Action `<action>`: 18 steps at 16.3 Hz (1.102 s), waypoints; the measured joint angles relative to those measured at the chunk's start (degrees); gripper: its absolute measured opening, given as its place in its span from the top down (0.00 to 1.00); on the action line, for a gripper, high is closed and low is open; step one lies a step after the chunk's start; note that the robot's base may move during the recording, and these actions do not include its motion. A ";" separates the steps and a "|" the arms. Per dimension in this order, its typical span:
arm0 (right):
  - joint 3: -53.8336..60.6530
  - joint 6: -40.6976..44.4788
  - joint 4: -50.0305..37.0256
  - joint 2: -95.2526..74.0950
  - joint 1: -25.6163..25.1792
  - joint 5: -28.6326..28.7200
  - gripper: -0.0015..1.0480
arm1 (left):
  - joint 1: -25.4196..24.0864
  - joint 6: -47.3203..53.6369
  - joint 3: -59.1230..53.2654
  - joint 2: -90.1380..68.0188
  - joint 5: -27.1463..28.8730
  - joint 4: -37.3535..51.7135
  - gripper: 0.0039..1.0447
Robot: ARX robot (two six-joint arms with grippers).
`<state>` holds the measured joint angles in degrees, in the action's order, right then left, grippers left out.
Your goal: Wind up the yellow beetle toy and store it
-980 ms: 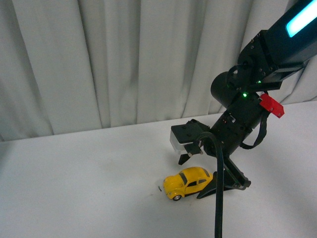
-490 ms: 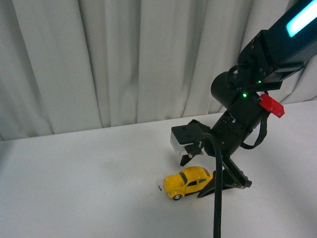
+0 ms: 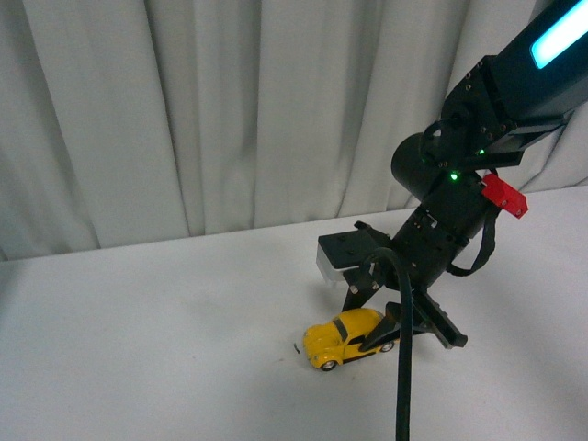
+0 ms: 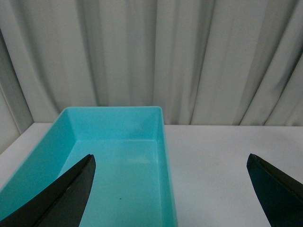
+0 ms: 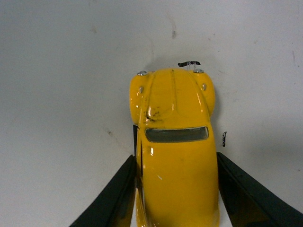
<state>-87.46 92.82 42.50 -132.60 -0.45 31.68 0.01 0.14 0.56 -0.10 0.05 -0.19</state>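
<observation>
White table (image 3: 138, 358) carries the small glossy yellow beetle toy car (image 3: 342, 338), upright on its wheels, nose pointing away from the right gripper (image 5: 175, 156), whose black fingers (image 5: 118, 194) flank its rear sides; whether they squeeze it I cannot tell. Left gripper (image 4: 170, 158) hangs spread wide, facing a rectangular turquoise plastic bin (image 4: 118, 142); pale pleated curtain (image 3: 230, 110) hangs behind

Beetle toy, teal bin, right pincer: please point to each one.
beetle toy (image 5: 177, 179), right wrist view, on its roof.
teal bin (image 4: 118, 165), left wrist view, on its floor.
right pincer (image 5: 175, 157), right wrist view, midway between its fingertips.
</observation>
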 joint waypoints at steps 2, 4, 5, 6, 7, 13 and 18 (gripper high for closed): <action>0.00 -0.04 -0.15 0.00 0.00 0.26 0.61 | 0.00 0.00 0.00 0.00 0.00 0.00 0.06; 0.39 -0.33 -0.81 0.00 -0.24 0.83 0.62 | 0.00 0.00 0.00 0.00 -0.02 0.00 0.06; 1.62 -1.09 -1.95 0.48 -0.50 1.25 0.62 | 0.00 0.00 0.00 0.00 -0.02 0.00 0.06; 3.15 -2.08 -2.84 1.14 -1.60 1.33 0.62 | 0.00 0.00 0.00 0.00 0.00 0.00 0.06; 3.32 -1.70 -2.51 1.16 -3.02 1.33 0.62 | 0.00 0.00 0.00 0.00 -0.02 0.00 0.06; 10.62 0.74 -3.61 4.61 -9.84 1.38 0.62 | 0.00 0.00 0.00 0.00 0.00 0.00 0.06; 17.86 1.33 -4.83 8.44 -13.55 1.36 0.62 | 0.00 0.00 0.00 0.00 -0.02 0.00 0.06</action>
<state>-69.60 94.15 37.67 -124.16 -14.00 33.04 0.01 0.14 0.56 -0.10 0.03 -0.19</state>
